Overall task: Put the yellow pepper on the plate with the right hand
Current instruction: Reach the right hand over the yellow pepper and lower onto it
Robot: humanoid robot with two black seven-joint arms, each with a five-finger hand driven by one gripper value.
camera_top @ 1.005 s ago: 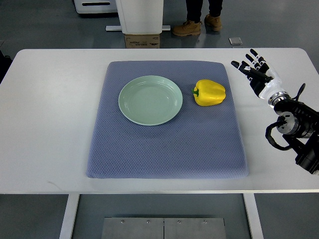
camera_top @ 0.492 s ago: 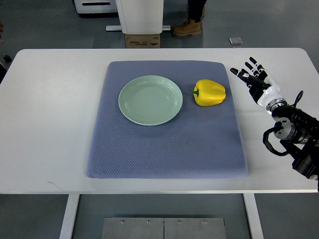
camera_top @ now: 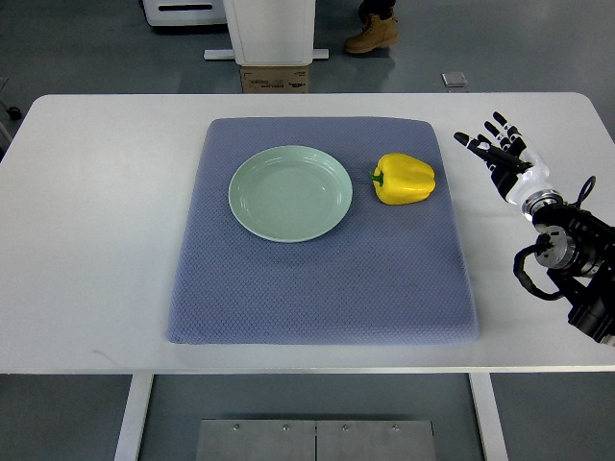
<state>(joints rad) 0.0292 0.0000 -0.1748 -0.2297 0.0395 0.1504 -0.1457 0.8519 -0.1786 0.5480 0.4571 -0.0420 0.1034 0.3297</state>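
Right hand (camera_top: 502,154): fingers (camera_top: 478,144) spread and extended, holding nothing, tips directed toward the far-left of the view. The hand sits over bare white table (camera_top: 96,221), just off the right edge of the blue-grey mat (camera_top: 317,288), and is not in contact with any object. Its white wrist joins a black forearm with looped cabling (camera_top: 567,259) that enters from the right edge of the picture.

Yellow pepper (camera_top: 404,180): lying on the mat to the left of the hand, apart from it, with a strip of mat and table between them. The green stem end faces left, toward the plate. The pepper rests on its side, untouched.

Plate (camera_top: 245,206): pale green, round, on the mat just beside the pepper on its left, with a narrow gap between its rim and the stem. Nothing lies on it.

Mat: rectangular, textured, centred on the table.

Beyond the far table edge: a white pedestal base (camera_top: 269,29) with a cardboard box (camera_top: 274,79) at its foot, and a person's tan boot (camera_top: 373,36) on the grey floor.
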